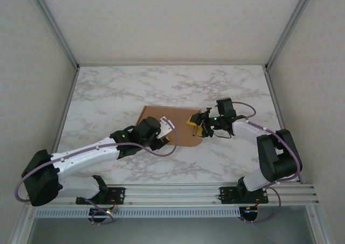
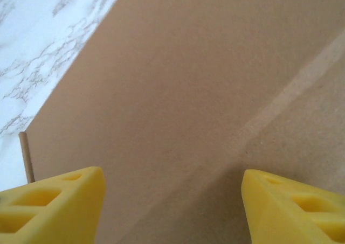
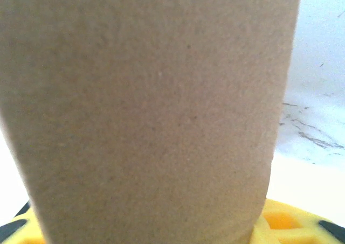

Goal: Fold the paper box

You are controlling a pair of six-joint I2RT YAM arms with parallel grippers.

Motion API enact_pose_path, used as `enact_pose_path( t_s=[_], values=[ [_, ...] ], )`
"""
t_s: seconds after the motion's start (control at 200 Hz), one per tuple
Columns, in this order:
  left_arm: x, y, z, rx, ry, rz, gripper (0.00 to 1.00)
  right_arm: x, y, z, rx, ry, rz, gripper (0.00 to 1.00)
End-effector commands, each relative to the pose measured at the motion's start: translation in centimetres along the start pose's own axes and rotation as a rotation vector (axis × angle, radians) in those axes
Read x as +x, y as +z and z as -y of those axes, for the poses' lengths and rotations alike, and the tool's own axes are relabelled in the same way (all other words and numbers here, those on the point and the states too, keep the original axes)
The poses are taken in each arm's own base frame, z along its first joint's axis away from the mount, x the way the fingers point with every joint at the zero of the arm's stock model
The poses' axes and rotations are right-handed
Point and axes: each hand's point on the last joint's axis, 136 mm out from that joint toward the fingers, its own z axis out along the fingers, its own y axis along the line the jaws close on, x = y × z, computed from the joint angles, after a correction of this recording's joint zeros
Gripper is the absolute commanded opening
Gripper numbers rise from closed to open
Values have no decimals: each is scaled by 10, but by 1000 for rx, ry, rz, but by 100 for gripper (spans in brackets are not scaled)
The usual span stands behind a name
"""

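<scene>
The paper box (image 1: pixel 180 126) lies as a flat brown cardboard blank in the middle of the marble table. My left gripper (image 1: pixel 163 137) hovers over its near left part. In the left wrist view it (image 2: pixel 172 201) is open, its yellow fingers (image 2: pixel 59 201) wide apart above bare cardboard (image 2: pixel 178 93) with a crease running across. My right gripper (image 1: pixel 195 126) is at the blank's right edge, its yellow tips apart around a flap. In the right wrist view that rounded flap (image 3: pixel 151 109) stands close to the camera and hides much of the jaws; a yellow finger (image 3: pixel 291 225) shows at each side of its lower end.
The white marble table (image 1: pixel 108 93) has bare surface behind and to both sides of the blank. Metal frame posts (image 1: pixel 54 26) and grey walls bound the workspace. A rail (image 1: pixel 178 193) with the arm bases runs along the near edge.
</scene>
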Motion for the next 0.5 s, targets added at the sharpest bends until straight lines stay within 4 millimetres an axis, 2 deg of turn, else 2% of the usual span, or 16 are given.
enact_pose_path(
  t_s=[0.0,0.12,0.28,0.411,0.491],
  values=[
    [16,9,6,-33,121,-55,68,2,-6,-20,-54,-24,-20,34],
    [21,19,-2,-116,186,-67,70,4,-8,-25,-70,-26,-19,34],
    [11,25,-22,-250,239,-28,71,7,-11,-28,-90,-23,-23,34],
    [-1,23,-24,-297,291,48,71,11,-12,-31,-108,-26,-35,34],
    [0,23,-16,-280,345,78,71,13,-13,-34,-119,-29,-42,34]
  ],
)
